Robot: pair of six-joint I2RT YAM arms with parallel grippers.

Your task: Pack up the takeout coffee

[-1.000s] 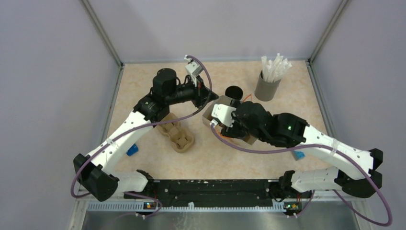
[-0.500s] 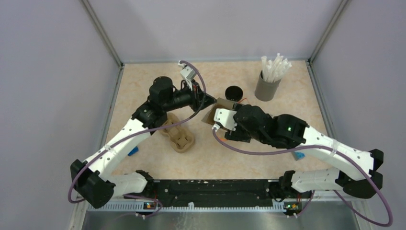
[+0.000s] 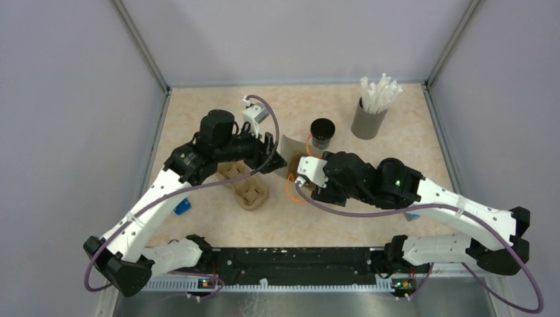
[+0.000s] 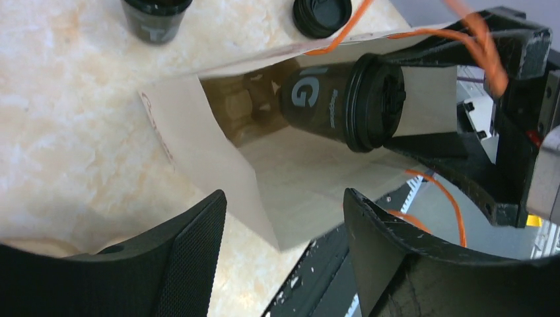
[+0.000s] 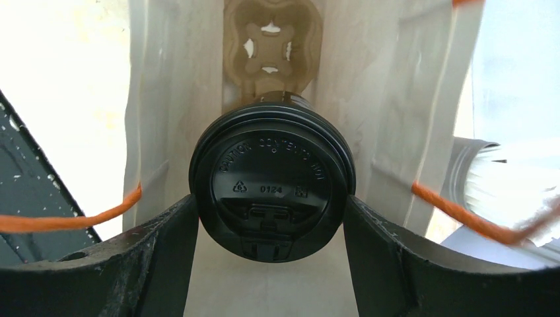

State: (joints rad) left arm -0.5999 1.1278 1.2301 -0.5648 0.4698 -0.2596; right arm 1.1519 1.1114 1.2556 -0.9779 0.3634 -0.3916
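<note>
Just inside the mouth of the paper bag (image 4: 218, 158), the lidded cup (image 5: 272, 178) is clamped by the right claw (image 5: 271, 206) and tipped inward. Just outside that mouth, the left claw (image 4: 284, 195) is spread wide, nothing gripped. Deep inside the bag, the carrier (image 5: 271, 33) should be met squarely, cup base first. Beyond the bag, a second cup (image 3: 322, 131) is seen standing.

A tan paper bag (image 4: 218, 132) with orange handles (image 4: 494, 69) is seen at the centre of the left wrist view, around a black coffee cup (image 4: 323, 99) lettered in grey and lidded in black. In the top view, a beige marbled table (image 3: 429, 132) is shown, with white straws (image 3: 380, 92) in a grey holder (image 3: 367, 122) at upper right.
</note>
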